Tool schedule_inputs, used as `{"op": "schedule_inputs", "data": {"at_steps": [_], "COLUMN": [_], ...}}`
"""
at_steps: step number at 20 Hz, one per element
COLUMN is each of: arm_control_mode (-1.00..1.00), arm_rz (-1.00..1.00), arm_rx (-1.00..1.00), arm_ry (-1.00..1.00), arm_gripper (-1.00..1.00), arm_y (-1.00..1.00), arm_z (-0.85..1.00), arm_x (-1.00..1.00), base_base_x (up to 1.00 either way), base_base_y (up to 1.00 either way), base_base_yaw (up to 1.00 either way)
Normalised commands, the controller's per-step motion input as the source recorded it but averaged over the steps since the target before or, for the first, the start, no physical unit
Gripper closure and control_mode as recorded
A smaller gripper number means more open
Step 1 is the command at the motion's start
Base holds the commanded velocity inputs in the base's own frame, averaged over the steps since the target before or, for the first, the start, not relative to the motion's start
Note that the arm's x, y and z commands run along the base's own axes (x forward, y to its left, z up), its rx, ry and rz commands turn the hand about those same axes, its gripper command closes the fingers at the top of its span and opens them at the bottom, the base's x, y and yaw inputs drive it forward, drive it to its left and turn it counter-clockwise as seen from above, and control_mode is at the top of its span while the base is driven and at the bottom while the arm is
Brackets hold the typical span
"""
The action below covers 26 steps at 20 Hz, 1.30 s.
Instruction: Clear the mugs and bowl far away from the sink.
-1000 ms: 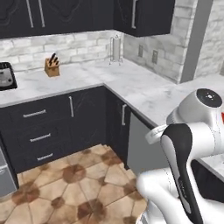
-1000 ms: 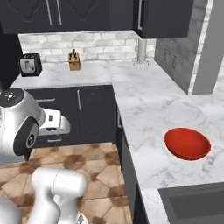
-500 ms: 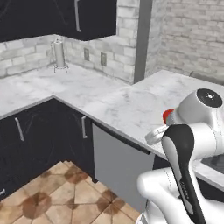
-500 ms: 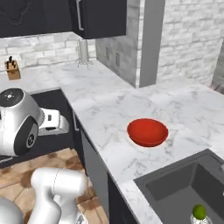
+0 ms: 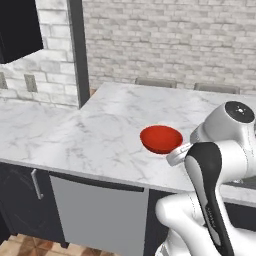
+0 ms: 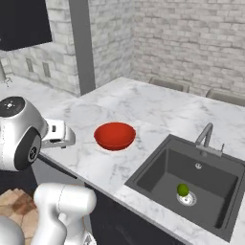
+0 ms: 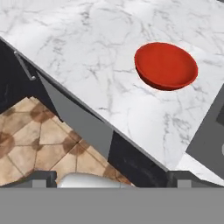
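from behind my left shoulder, the red bowl (image 5: 161,139) sits on the marble worktop (image 5: 90,140), just beyond my own white arm, with bare stone all around it and a dark pillar (image 5: 76,50) rising well behind.

from behind my right shoulder, the bowl (image 6: 115,136) rests near the worktop's front edge, close beside the dark sink (image 6: 191,184). a small green fruit (image 6: 182,190) lies at the drain, and the slim faucet (image 6: 206,136) stands on the far rim. the mugs are not to be seen from here.

from my hand, the bowl (image 7: 166,65) lies ahead and to the right, above the cabinet fronts (image 7: 78,120) and tiled floor (image 7: 30,140). my pincer (image 7: 111,178) is released and wide, holding nothing, its tips (image 7: 41,178) low in the picture.

the step in hand, as i judge it, is the reach to the bowl: come in over the rim, close on one wall, lift cleanly and carry it away from the sink. nothing blocks the path but the worktop's edge.
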Motion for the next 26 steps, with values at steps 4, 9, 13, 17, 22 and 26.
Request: {"op": "schedule_inputs", "data": {"at_steps": [4,9,13,17,22,26], "arm_control_mode": [-1.00,-1.00,-1.00,-1.00,-1.00,-1.00], "arm_rz": [-0.12,-0.11,-0.01,0.11,0.24,0.30], "arm_rx": [0.00,-0.01,-0.09,-0.16,-0.15,-0.07], "arm_ry": [0.01,0.05,0.08,0.20,0.19,0.14], "arm_gripper": [-1.00,-1.00,-1.00,-1.00,-1.00,-1.00], "arm_y": [-0.07,-0.27,-0.06,0.00,-0.08,-0.17], "arm_z": [0.00,0.00,-0.22,-0.69,-0.81,-0.46], "arm_x": [0.27,0.79,0.99,0.79,0.56,0.55], "base_base_x": [0.30,0.00,0.00,0.00,0.00,0.00], "base_base_y": [0.00,0.00,0.00,0.00,0.00,0.00], "base_base_yaw": [-0.19,0.00,0.00,0.00,0.00,0.00]}}
